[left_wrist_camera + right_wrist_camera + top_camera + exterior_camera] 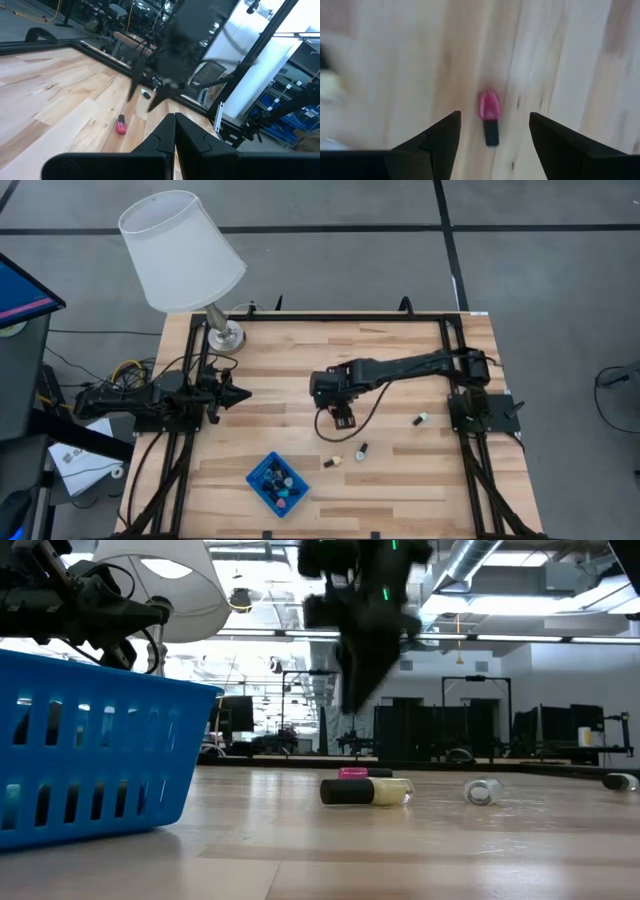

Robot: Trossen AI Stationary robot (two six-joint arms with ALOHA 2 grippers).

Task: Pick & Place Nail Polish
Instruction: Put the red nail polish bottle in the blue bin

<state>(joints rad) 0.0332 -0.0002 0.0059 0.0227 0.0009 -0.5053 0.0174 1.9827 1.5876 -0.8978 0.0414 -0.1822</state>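
Pink bottle (489,111) lies flat on the wood, dark cap toward my wrist, centred under my right claw (492,131), fingers spread wide and empty. Best practice, I judge: descend straight, straddle the glass body, not the cap, close gently so it cannot roll. Left claw (238,393) waits closed, well left of that bottle. Low view alone shows a yellow bottle (368,791) lying just in front of the pink one; high view shows the blue tray (262,492), already part filled
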